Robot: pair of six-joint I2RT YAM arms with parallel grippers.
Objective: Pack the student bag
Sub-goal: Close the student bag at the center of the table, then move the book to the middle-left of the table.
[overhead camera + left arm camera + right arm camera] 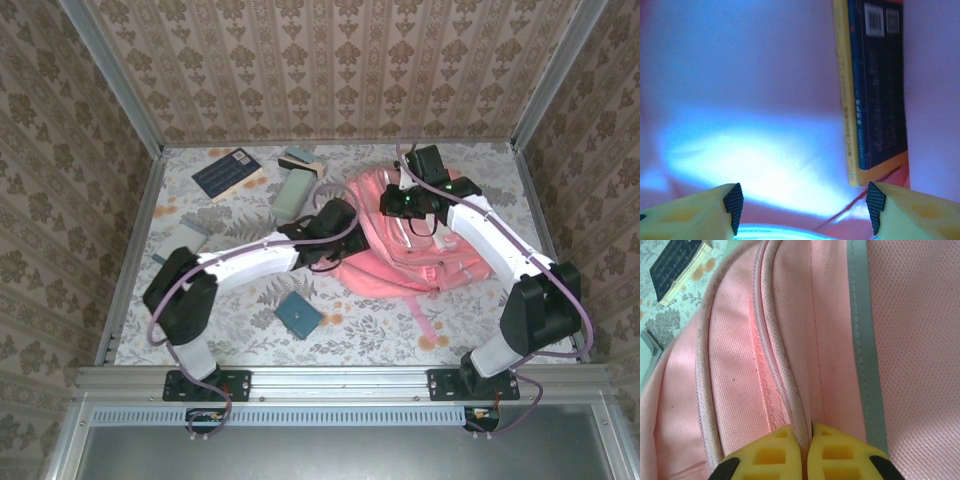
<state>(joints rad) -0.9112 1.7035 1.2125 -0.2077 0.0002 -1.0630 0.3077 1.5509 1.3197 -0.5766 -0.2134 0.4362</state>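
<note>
The student bag (405,255) is a large pink backpack lying at the table's centre right. My left arm's wrist (333,224) reaches into its opening from the left. Inside, my left gripper (805,205) stands open with nothing between its fingers, facing the glowing pink lining. A book (872,90) with a yellow spine and dark blue cover sits inside the bag, just beyond the right fingertip (875,202). My right gripper (805,440) is shut on a piped pink edge of the bag (765,340), beside its grey stripe (862,340). That gripper (398,204) is over the bag's upper part.
A dark blue book (225,172) lies at the back left, with a pale green case (293,190) and another small item (300,157) beside it. A small teal square (299,315) rests in front of the left arm. A grey item (190,238) lies by the left edge.
</note>
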